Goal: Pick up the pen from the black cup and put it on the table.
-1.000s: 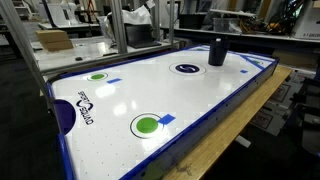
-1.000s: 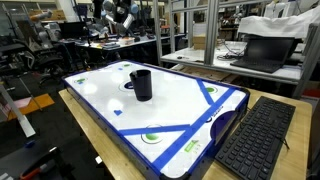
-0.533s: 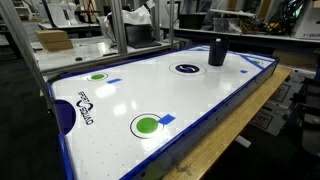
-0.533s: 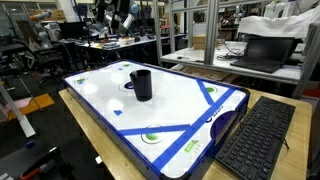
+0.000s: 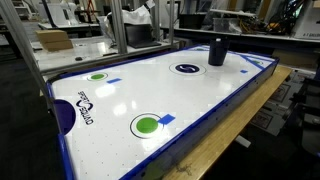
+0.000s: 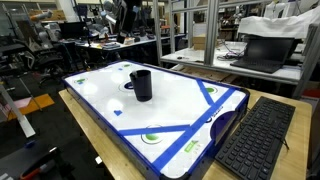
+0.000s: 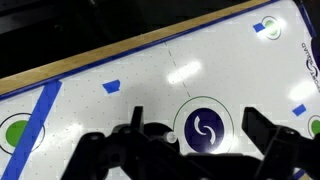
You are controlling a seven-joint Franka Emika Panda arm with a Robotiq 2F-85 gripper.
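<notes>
- Pale wooden bench [image 5: 238,118].
- Black keyboard [image 6: 255,140] lying on the bench.
- Open laptop [image 6: 262,52] on a desk beyond the bench.
- Dark floor [image 6: 40,160] beside the bench.

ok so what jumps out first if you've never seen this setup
The glossy white table, with its blue rim and green round spots, fills both exterior views. The black cup stands alone near the middle of it, beside a dark-blue printed circle. In the wrist view the gripper hangs open above the table, its dark fingers spread to either side of that circle.
</notes>
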